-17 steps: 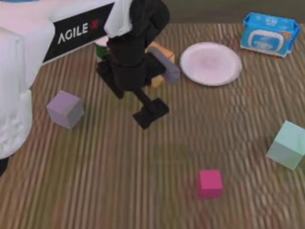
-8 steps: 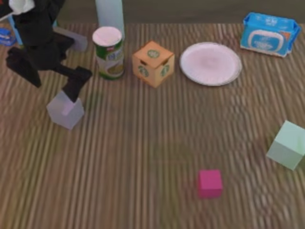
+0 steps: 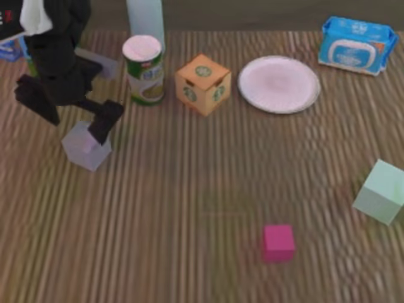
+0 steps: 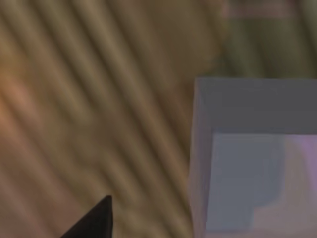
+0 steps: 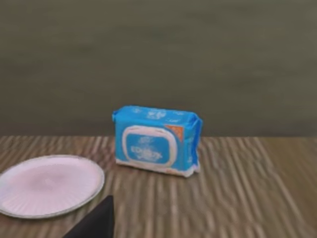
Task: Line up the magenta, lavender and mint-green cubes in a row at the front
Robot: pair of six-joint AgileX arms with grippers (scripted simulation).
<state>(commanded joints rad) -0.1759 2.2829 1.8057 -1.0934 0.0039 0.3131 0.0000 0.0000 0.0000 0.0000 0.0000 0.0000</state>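
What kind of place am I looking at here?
Likely a simulated tabletop test scene: a ribbed wooden table holding loose coloured cubes, such as the magenta cube, plus household clutter such as a wet-wipes pack and a plate.

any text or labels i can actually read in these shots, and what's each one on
No text here can be read.
Wet wipes pack: label print too blurred to read.
Orange box: round green emblems, no legible words.
Can: label blurred.
Blue item at the top view's far-left edge: unreadable.
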